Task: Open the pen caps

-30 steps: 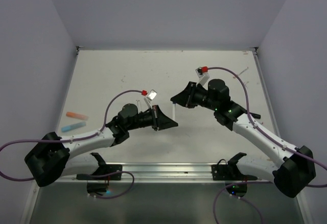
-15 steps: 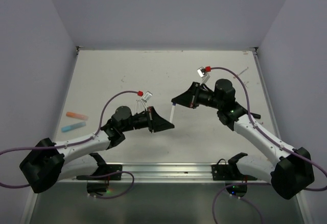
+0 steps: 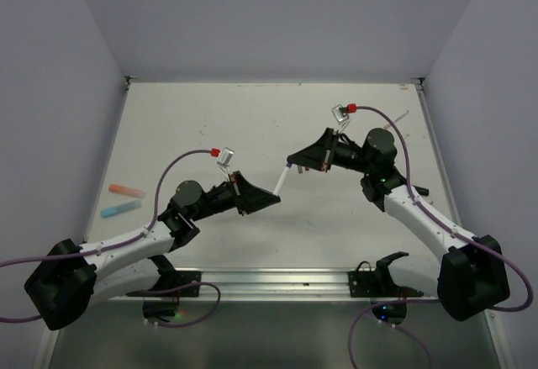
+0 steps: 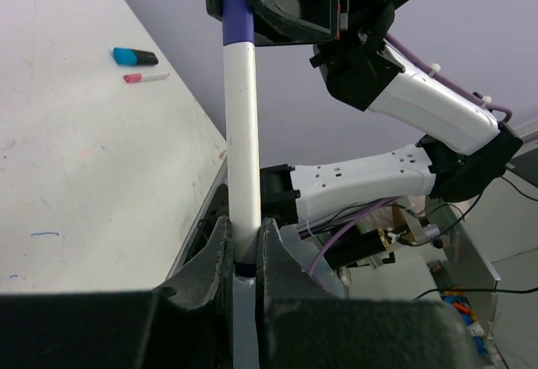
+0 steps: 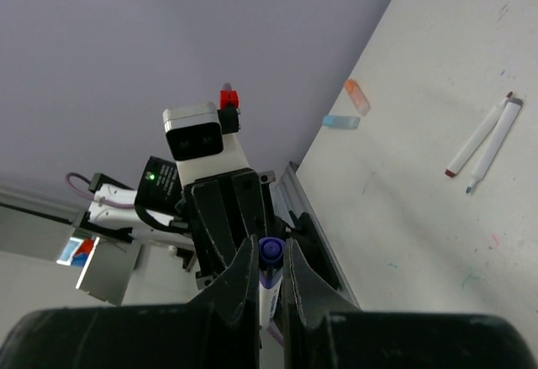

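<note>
Your left gripper (image 4: 244,250) is pinching the white pen barrel (image 4: 244,134) tight. Your right gripper (image 5: 269,258) is clamping its purple cap (image 4: 237,16), cap on, above the table (image 3: 210,125).

We see a white counter (image 3: 252,117), scuffed and flecked with small ink marks (image 4: 42,234), closed in on three sides by plain, pale lavender-grey panels: a back wall (image 3: 269,16), a left wall (image 3: 50,92) and a right wall (image 3: 496,75) that slant outward as they rise. A metal rail (image 3: 277,278) runs along the counter's near edge, with a dull grey strip below it. The light is soft and even, and we find only faint shadows on the counter.
</note>
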Tool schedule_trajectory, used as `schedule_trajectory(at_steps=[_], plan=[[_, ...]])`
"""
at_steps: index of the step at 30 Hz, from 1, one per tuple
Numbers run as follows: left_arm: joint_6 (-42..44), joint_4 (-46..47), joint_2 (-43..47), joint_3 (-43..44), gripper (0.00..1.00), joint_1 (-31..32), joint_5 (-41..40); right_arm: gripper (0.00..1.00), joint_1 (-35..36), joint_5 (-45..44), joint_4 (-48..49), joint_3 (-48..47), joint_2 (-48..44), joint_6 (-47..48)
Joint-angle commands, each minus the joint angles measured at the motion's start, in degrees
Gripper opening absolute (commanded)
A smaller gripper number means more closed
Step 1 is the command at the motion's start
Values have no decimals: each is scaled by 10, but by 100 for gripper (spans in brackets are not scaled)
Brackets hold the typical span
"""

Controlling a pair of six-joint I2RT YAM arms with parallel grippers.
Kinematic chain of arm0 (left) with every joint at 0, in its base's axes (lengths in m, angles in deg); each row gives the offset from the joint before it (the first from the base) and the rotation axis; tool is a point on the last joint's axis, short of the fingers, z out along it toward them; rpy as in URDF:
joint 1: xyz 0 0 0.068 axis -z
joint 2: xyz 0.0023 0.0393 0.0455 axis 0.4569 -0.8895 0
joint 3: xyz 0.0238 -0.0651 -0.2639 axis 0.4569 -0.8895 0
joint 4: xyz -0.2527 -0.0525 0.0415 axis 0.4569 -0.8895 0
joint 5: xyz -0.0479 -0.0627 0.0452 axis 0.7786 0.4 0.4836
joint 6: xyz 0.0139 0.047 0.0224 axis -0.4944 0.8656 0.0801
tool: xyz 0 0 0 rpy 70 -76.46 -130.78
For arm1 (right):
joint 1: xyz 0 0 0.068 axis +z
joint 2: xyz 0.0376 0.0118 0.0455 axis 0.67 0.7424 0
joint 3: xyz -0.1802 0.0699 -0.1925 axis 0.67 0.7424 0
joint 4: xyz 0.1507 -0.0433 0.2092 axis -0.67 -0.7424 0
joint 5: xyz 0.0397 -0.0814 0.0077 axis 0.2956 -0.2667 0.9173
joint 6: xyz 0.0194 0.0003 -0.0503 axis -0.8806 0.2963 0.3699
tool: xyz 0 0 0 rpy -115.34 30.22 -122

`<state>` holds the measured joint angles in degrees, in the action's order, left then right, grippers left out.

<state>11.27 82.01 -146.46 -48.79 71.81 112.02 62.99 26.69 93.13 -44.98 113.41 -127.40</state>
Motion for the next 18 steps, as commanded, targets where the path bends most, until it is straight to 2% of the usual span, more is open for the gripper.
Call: schedule_trajectory(at_steps=[1, 6, 12, 18], plan=[[-2, 6, 14, -17, 0, 17, 133, 0, -52, -227, 94, -28, 9, 12], [1, 3, 15, -22, 0, 20, 129, 0, -52, -290, 30, -50, 24, 48], [4, 0, 15, -42, 0, 20, 118, 0, -53, -357, 13, -45, 36, 55], [44, -91, 29, -42, 0, 19, 82, 0, -53, -394, -46, -47, 39, 77]])
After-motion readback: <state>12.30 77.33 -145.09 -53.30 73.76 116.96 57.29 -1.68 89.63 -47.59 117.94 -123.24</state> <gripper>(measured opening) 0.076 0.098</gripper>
